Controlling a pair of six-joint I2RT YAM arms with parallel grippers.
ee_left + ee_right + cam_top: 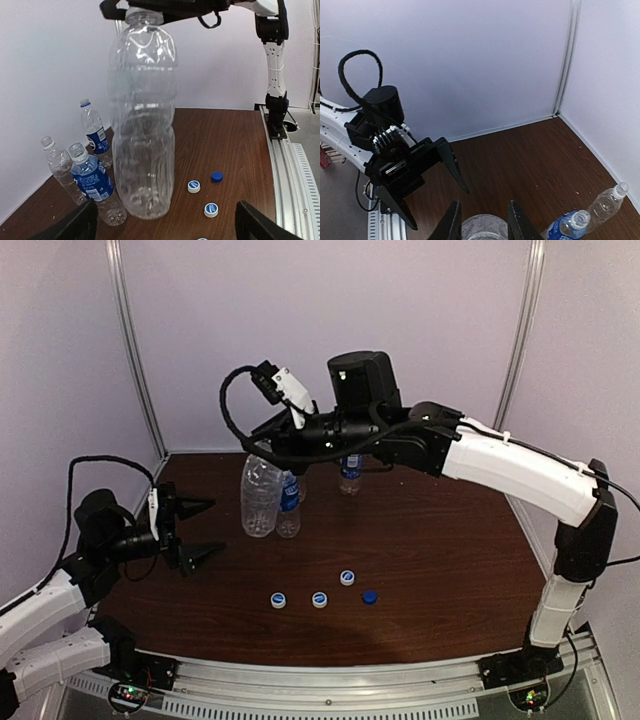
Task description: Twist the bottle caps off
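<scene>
R hand (484, 224) pinches neck of tall clear bottle (259, 495) from the side, bottle upright above worktop (430, 540), long axis vert.; L hand (215, 527) spread wide, level w/ bottle's body on its left, not touching; four caps (319, 598) lie off, nearer front.

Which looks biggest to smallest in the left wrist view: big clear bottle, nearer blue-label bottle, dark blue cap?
1. clear bottle, largest by far
2. nearer blue-label bottle
3. dark blue cap, farther back but clearly smallest
</scene>
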